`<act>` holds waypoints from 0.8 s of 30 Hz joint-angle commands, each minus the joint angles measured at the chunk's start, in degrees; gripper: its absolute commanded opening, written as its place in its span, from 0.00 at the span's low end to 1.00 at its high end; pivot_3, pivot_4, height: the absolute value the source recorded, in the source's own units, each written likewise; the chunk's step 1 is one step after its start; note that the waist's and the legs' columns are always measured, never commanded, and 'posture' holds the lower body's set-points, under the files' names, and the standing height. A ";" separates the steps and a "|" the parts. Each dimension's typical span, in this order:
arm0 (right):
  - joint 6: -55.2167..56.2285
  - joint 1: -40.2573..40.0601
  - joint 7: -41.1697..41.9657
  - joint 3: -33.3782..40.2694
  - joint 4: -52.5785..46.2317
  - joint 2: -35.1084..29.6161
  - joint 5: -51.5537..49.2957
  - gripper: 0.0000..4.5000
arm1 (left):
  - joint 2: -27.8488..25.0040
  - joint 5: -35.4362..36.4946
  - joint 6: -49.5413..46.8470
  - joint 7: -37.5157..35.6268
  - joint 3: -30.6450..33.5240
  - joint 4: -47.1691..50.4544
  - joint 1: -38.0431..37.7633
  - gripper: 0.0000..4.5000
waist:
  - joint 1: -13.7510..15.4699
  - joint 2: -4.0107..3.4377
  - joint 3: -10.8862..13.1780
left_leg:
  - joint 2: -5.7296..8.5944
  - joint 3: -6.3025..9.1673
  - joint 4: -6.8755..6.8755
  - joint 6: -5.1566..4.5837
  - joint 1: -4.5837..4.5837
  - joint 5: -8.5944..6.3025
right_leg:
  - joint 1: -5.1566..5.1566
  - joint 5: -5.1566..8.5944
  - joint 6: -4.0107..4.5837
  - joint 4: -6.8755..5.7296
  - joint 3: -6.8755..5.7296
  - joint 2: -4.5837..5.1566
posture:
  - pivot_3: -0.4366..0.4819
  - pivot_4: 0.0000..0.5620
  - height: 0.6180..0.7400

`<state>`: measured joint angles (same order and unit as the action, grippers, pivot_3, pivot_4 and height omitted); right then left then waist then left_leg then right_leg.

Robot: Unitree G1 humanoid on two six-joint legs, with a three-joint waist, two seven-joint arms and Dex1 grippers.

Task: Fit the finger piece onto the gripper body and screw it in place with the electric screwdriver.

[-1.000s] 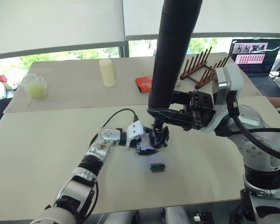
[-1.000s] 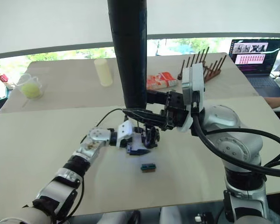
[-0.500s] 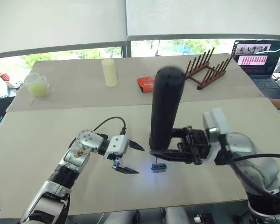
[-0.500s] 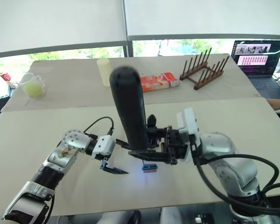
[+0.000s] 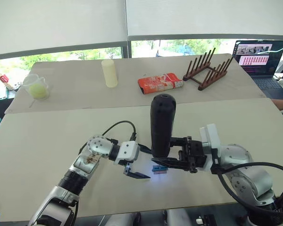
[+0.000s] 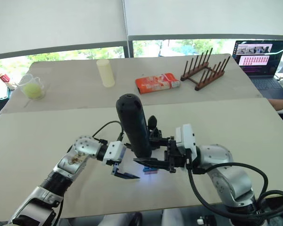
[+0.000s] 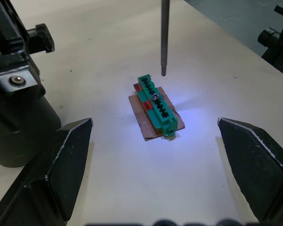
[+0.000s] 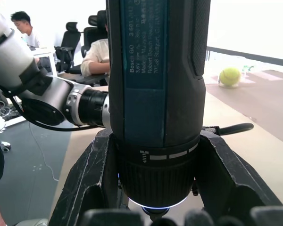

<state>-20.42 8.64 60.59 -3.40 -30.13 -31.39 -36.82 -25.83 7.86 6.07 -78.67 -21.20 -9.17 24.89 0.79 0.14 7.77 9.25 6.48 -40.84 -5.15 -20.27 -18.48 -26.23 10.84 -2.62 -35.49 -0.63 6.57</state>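
While a pale measuring cup (image 5: 36,86) with yellow-green contents sits at the far left of the back table (image 5: 75,89), a cream cylinder (image 5: 109,73) stands further along it. On the near table (image 5: 33,155), the left gripper (image 5: 137,162) hovers with its two black fingers (image 7: 66,162) spread wide apart, holding nothing. Between and just beyond those fingers lies a small green terminal block (image 7: 157,107) on a scrap of brown card, lit by a bluish glow. The thin metal bit (image 7: 164,37) of the electric screwdriver (image 5: 162,125) hangs upright with its tip just above the far end of the block. That screwdriver, a thick black cylinder, stands vertical in the right gripper (image 5: 172,161), whose fingers are clamped around its lower body. Behind it in the right eye view, the gripper body (image 6: 153,128) is partly hidden. Farther right on the back table are an orange packet (image 5: 160,83), a wooden peg rack (image 5: 206,71) and a laptop (image 5: 260,54).
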 commanded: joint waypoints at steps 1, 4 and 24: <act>2.33 0.70 -0.66 0.84 -1.75 0.73 -0.60 0.42 | 0.17 0.06 0.84 0.38 -0.29 0.77 0.51 1.00 | 0.02 0.00 0.00 | 0.00 0.00 0.00 0.00 0.00 0.00 | 0.00 0.00 0.00 0.00 0.00 0.00 | 0.48 0.27 1.00; 2.53 0.56 -0.97 0.60 -1.73 1.03 -0.08 0.42 | 0.09 0.09 0.79 0.41 -0.49 0.94 0.36 1.00 | 0.02 0.00 0.00 | 0.00 0.00 0.00 0.00 0.00 0.00 | 0.00 0.00 0.00 0.00 0.00 0.00 | 0.48 0.27 1.00; 2.55 -0.60 -1.88 -0.06 -1.91 1.63 1.33 0.42 | 0.43 -0.05 0.44 1.21 -0.71 0.92 0.63 1.00 | 0.02 0.00 0.00 | 0.00 0.00 0.00 0.00 0.00 0.00 | 0.00 0.00 0.00 -0.01 0.00 0.00 | 0.48 0.27 1.00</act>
<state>-20.38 7.82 58.74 -3.81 -30.09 -30.24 -34.79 -25.49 7.81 6.08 -77.67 -21.62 -9.33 24.88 0.81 0.14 7.77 9.25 6.48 -40.84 -5.15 -20.27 -18.48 -26.23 10.84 -2.62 -35.50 -0.62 6.57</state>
